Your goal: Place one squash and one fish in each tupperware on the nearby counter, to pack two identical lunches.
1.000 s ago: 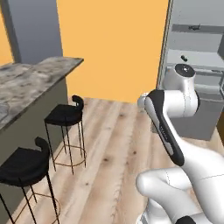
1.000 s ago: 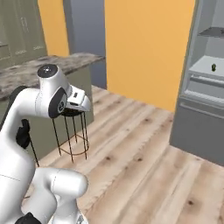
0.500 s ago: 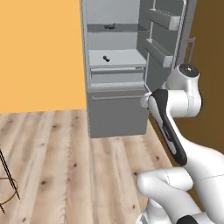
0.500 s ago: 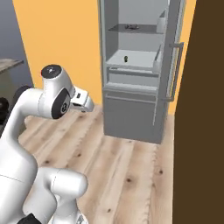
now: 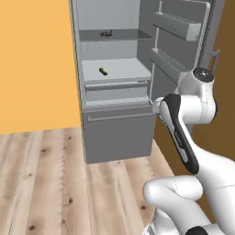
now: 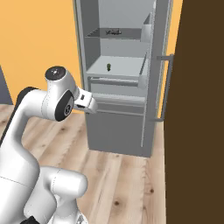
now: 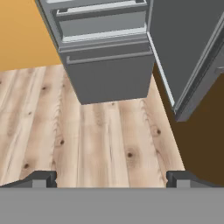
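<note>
An open fridge (image 5: 114, 82) stands ahead. A slim dark green squash (image 5: 103, 71) (image 6: 109, 66) lies on its middle shelf. A small dark grey fish (image 5: 106, 33) (image 6: 113, 32) rests on the shelf above. The tupperware is out of view. My gripper (image 7: 112, 178) is open and holds nothing; its two dark fingertips (image 7: 41, 178) stand far apart, pointing down at the wooden floor before the fridge's bottom drawer. In the right base view the hand (image 6: 85, 102) hangs at about drawer height, well short of the shelves and left of the fridge's front.
The fridge door (image 5: 176, 50) swings open to the right, with shelves on its inside. A dark brown panel (image 6: 201, 109) rises at the right. An orange wall (image 5: 36, 69) fills the left. Bare wooden floor (image 7: 105, 135) lies before the closed bottom drawer (image 5: 120, 131).
The base has turned: the views swung from the stone counter and black stools to the open fridge, now closer and centred. The gripper stayed open.
</note>
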Tool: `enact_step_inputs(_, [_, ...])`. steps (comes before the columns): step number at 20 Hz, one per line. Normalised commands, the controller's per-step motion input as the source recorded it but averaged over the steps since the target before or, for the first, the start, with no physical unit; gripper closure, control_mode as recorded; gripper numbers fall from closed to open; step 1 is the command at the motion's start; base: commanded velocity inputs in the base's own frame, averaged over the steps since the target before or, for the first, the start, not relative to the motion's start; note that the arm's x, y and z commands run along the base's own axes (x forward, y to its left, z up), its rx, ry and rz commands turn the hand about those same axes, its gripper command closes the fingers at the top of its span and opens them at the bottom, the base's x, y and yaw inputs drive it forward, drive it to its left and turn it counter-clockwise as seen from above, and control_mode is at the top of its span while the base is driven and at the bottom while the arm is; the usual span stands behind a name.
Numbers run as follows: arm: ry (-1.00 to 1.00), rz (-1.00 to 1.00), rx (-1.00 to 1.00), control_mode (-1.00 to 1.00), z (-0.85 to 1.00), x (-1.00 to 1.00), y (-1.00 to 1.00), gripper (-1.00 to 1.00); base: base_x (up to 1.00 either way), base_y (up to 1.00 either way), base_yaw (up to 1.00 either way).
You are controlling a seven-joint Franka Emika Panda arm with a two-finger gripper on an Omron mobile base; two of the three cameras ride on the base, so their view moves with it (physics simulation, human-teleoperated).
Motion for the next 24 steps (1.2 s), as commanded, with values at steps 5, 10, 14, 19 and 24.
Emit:
enact_step_inputs(5, [0.0,0.0,0.0,1.0,0.0,0.0,0.0,-1.0,1.0,0.08,-0.01])
enact_step_inputs(10, [0.0,0.0,0.0,1.0,0.0,0.0,0.0,-1.0,1.0,0.21,0.0])
enact_step_inputs(14, [0.0,0.0,0.0,1.0,0.0,0.0,0.0,-1.0,1.0,0.42,-0.02])
enact_step_inputs(19, [0.0,0.0,0.0,1.0,0.0,0.0,0.0,-1.0,1.0,0.5,0.0])
enact_step_inputs(24, [0.0,0.0,0.0,1.0,0.0,0.0,0.0,-1.0,0.83,-0.02,0.0])
